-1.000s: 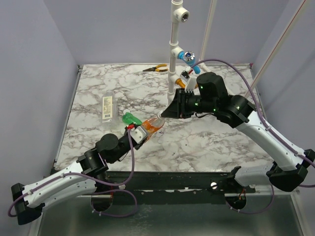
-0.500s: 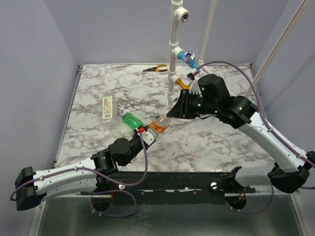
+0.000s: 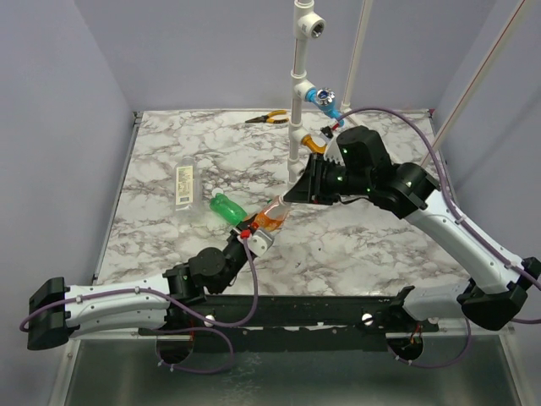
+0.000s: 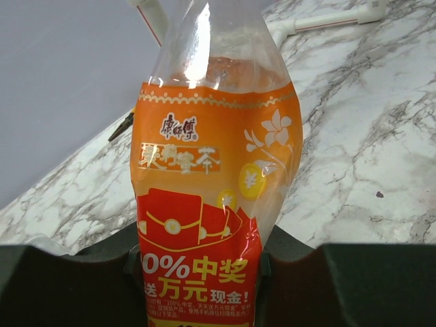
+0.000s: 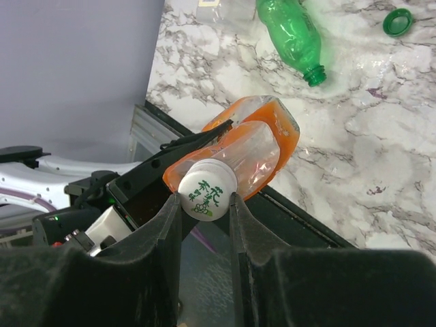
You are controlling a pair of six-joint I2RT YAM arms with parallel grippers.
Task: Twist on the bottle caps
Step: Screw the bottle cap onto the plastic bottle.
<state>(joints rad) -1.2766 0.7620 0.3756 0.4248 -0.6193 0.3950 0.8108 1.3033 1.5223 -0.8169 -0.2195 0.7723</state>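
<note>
Orange bottle [image 3: 270, 217] hangs in the air between the two arms, just on the near side of the white pipe frame [image 3: 297, 110] and lower than its taps, tilted so its neck points up toward the frame. The left gripper [image 4: 197, 269] is clenched on the lower body, fingers pressing the printed label from both sides. The right gripper [image 5: 206, 204] is closed on the white cap [image 5: 208, 191], which sits on the bottle's mouth. Whether the threads have caught cannot be told from these views.

My read is that this bottle is light and soft. The walls are thin and translucent, no liquid shows inside, and the right wrist view shows the body flattened where it is squeezed. The glossy label film looks slippery, so a twist at the cap could spin the whole bottle in the left fingers. A hold low on the body seems right for countering the turn, firm but short of buckling the wall. The cap is small and stiff, best pinched across its rim.

The green bottle [image 3: 226, 207] lies on its side, open, further from the frame and to its left, with the green cap [image 5: 397, 20] loose on the marble close to its mouth. The clear bottle [image 3: 184, 182] lies flat further left again.
</note>
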